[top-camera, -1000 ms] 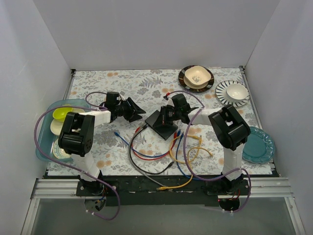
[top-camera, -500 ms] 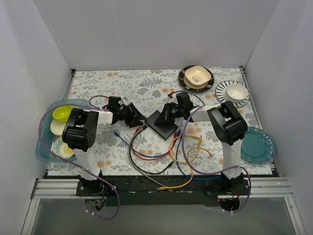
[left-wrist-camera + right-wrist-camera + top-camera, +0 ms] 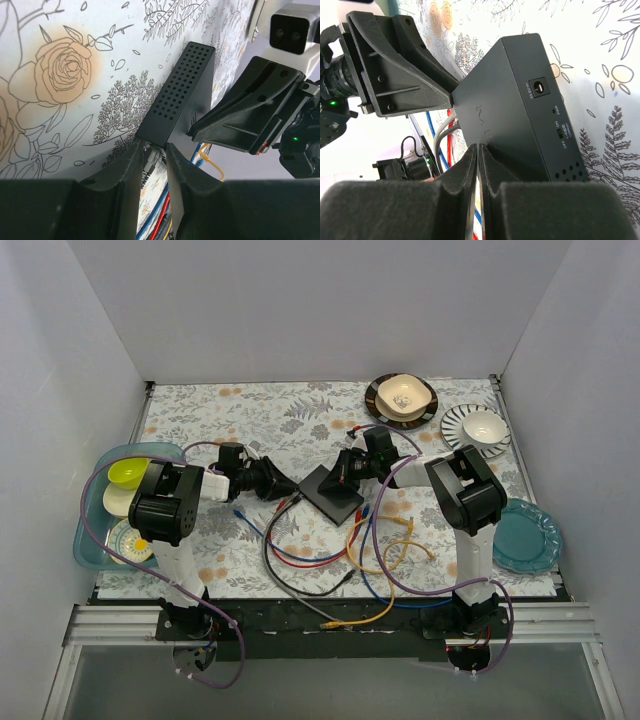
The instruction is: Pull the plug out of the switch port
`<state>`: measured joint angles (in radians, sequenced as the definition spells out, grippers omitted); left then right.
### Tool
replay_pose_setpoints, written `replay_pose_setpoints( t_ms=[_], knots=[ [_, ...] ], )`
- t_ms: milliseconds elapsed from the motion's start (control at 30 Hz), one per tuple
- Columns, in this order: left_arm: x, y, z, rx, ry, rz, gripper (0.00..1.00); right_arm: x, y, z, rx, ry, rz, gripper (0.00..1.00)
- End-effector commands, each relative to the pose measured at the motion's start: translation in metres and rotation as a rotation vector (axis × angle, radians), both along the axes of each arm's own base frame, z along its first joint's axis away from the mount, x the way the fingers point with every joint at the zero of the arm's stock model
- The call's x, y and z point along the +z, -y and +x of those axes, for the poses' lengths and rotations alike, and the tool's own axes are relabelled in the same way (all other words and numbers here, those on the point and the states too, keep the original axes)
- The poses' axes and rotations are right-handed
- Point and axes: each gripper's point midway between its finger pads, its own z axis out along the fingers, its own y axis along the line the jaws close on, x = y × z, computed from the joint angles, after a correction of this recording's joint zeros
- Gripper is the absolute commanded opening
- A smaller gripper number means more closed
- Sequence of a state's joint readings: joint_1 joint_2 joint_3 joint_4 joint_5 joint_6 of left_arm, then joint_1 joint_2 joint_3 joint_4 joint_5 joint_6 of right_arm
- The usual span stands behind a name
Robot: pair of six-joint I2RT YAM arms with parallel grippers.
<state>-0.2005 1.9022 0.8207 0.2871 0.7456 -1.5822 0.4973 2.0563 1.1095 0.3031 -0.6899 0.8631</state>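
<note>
The switch [image 3: 335, 495] lies mid-table. The left gripper [image 3: 154, 150] has come in from 9 o'clock, jaws narrowed about the grey plug [image 3: 149, 163], grip unclear. The right gripper [image 3: 478, 150], closed, still presses the switch.

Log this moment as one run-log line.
left gripper: jaws slightly apart, straddling grey plug | plug: seated in switch | right gripper: jaws shut, tips against switch | phase: pre-pull
</note>
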Motion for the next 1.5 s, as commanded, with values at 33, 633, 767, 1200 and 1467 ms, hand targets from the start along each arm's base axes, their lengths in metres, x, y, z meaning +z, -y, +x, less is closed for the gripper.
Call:
replay_pose_setpoints(
  t_ms=[33,633,767,1200,1467],
  knots=[
    [0.012,0.003,0.001,-0.008,0.042,-0.075,0.20,-0.040,0.017,-0.009,-0.036,-0.060,-0.114,0.12],
    [-0.001,-0.006,-0.023,-0.062,0.037,-0.004,0.29,-0.041,0.017,-0.007,-0.033,-0.051,-0.121,0.12],
    [-0.002,-0.005,-0.024,-0.068,0.040,-0.001,0.29,-0.041,0.017,-0.007,-0.036,-0.048,-0.125,0.12],
    [-0.008,-0.003,-0.002,-0.042,0.002,0.020,0.28,-0.043,0.017,-0.009,-0.032,-0.053,-0.133,0.12],
    [-0.013,-0.007,0.005,-0.043,0.008,0.097,0.25,-0.044,0.015,-0.009,-0.021,-0.053,-0.129,0.12]
  ],
)
